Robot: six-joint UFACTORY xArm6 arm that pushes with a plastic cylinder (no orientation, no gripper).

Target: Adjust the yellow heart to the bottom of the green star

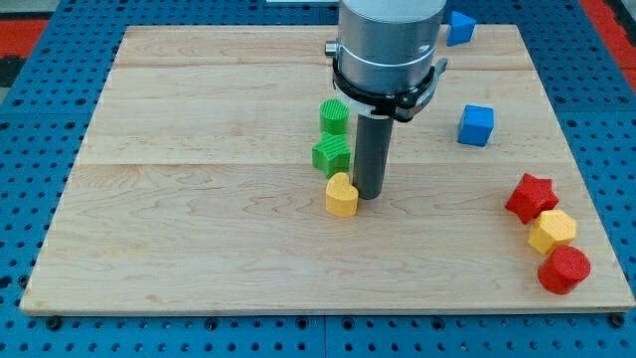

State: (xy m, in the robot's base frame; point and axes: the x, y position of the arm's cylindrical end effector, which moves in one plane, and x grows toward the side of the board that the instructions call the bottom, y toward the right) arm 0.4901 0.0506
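In the camera view you see the small yellow plastic heart block (341, 195) lying on the pale wooden board (199, 249), touching the ridged green plastic star block (332, 155) from the star's 6 o'clock. My tip (369, 196) sits just beside the heart at its 3 o'clock; this straight dark rod carries no fingers to spread or close. A green plastic cylinder (335, 116) lies at the star's 12 o'clock. At the heart's 3 o'clock, far off, a red star (531, 197), yellow hexagon (552, 231) and red cylinder (564, 268) cluster. A blue cube (476, 125) rests at 2 o'clock.
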